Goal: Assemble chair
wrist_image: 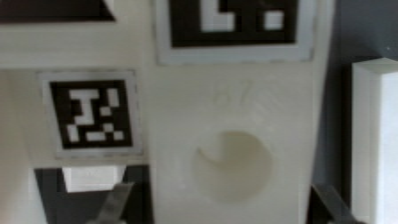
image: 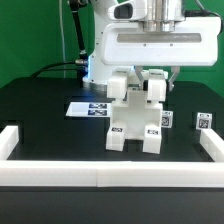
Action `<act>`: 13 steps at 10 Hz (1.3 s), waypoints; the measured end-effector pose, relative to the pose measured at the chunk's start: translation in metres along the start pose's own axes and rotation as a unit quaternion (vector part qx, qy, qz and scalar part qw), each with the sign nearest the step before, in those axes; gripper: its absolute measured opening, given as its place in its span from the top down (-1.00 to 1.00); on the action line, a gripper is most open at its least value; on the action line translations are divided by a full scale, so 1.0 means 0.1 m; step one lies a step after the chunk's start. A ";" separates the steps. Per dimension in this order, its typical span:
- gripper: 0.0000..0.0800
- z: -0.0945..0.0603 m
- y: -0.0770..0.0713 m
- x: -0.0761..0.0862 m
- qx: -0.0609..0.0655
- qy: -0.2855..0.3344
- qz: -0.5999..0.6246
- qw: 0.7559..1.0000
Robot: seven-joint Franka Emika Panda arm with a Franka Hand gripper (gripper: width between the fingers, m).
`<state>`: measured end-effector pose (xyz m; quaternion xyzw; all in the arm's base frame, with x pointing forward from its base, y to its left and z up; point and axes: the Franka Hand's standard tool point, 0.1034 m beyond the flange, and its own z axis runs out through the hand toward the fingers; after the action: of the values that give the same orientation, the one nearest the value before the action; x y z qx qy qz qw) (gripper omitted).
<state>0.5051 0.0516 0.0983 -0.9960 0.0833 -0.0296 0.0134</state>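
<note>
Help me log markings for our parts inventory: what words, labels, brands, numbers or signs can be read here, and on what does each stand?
No word, brand or number can be read in either view.
chair: black-and-white square tags, patterns only, no lettering.
marker board: the same kind of patterns, no text.
small white pieces at the exterior view's right: markings too small to make out.

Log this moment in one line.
gripper: at chair top, jaw state unclear | chair: standing on table, next to marker board
</note>
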 end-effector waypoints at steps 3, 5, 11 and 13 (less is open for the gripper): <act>0.28 0.11 0.04 -0.02 -0.007 -0.008 -0.003 1.000; 0.28 0.17 0.05 0.00 -0.011 -0.011 -0.011 1.000; 0.28 0.24 0.10 0.08 -0.016 0.000 -0.027 1.000; 0.28 0.24 0.12 0.14 -0.016 0.002 -0.045 0.999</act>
<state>0.5181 0.0382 0.0751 -0.9987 0.0390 -0.0313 -0.0043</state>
